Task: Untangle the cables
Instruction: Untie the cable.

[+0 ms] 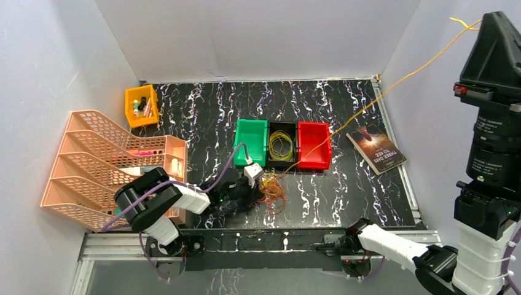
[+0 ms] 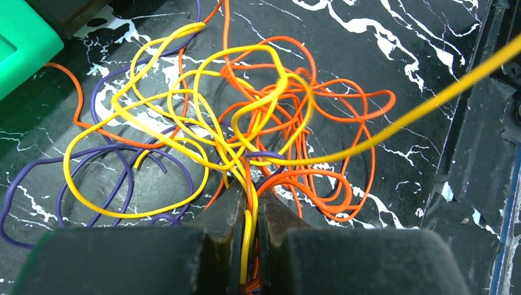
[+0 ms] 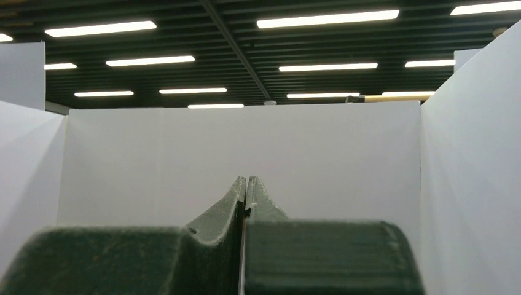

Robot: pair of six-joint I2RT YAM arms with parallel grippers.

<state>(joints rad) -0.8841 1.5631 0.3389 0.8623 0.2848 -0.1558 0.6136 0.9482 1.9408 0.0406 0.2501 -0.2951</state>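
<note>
A tangle of cables in yellow, orange and purple lies on the black marbled table in front of the bins; it also shows in the left wrist view. My left gripper is shut on yellow and orange strands at the tangle's left edge. One yellow cable runs taut from the tangle up to my right gripper, raised high at the right. The right gripper is shut and points at the white wall; its own view does not show the cable.
A green bin, a black bin holding yellow cable loops, and a red bin stand behind the tangle. A book lies at the right. A pink file rack and a small orange bin stand at the left.
</note>
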